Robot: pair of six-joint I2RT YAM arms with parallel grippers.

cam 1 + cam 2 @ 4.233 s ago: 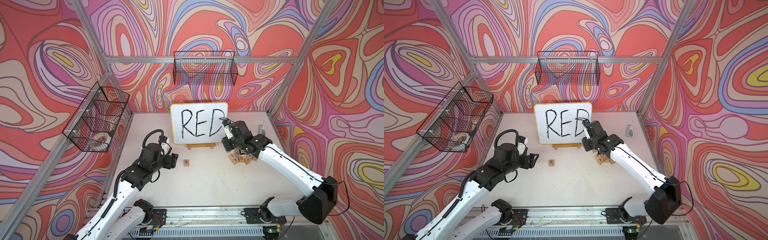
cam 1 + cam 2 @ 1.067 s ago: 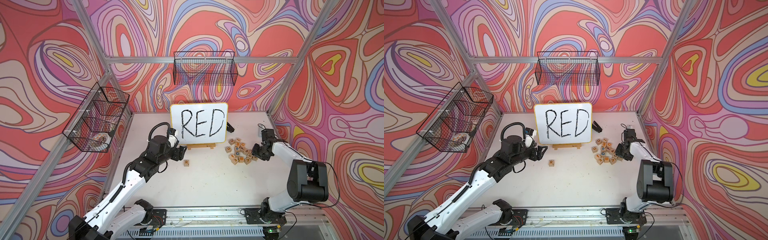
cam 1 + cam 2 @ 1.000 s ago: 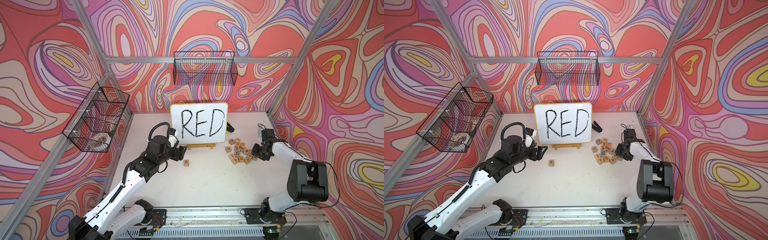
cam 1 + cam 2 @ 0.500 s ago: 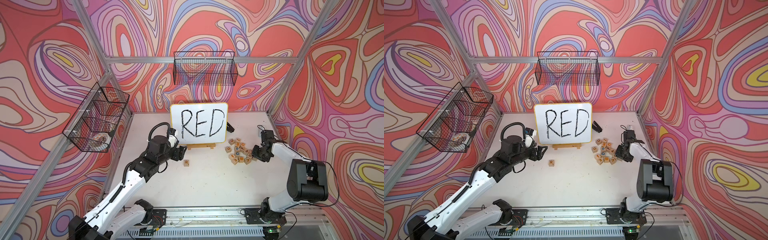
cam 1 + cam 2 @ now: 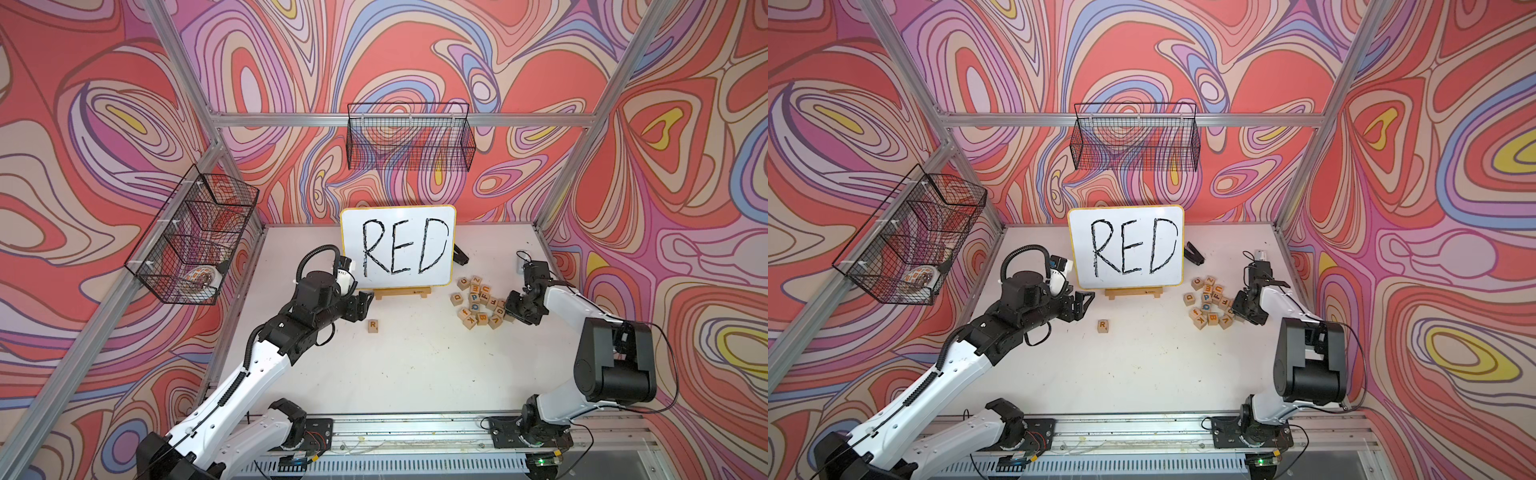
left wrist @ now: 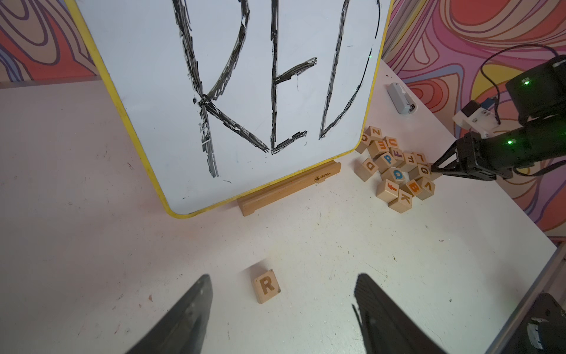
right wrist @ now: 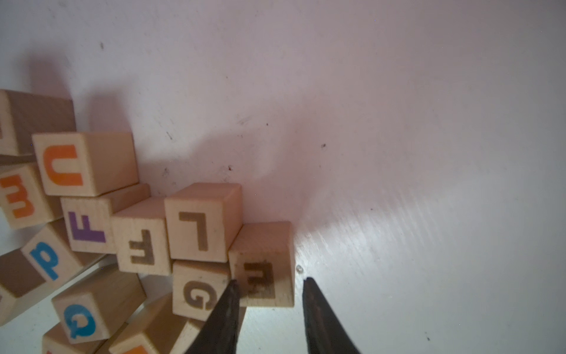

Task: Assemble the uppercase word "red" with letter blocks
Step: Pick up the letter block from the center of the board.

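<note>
A wooden R block (image 5: 372,326) (image 5: 1103,326) lies alone on the white table, in front of the board's stand. My left gripper (image 5: 365,300) hovers just behind it, open and empty; in the left wrist view its gripper (image 6: 284,275) has its fingers wide on either side of the R block (image 6: 266,285). An orange-brown D block (image 5: 457,297) (image 6: 369,167) sits at the pile's left edge. My right gripper (image 5: 508,306) (image 7: 271,279) is low at the pile's right edge, open, straddling the E block (image 7: 263,269). One finger touches that block; the other stands slightly clear.
The pile of other letter blocks (image 5: 482,307) crowds against the E block, with G (image 7: 199,295) and L (image 7: 196,230) touching it. The whiteboard reading RED (image 5: 399,249) stands on a wooden stand behind. A black object (image 5: 460,255) and a small white device (image 5: 520,266) lie near the back.
Four seconds ago the right arm reached over the pile by the board; it now sits folded at the pile's right side, edging slightly inward. The left arm stays still over the last second.
</note>
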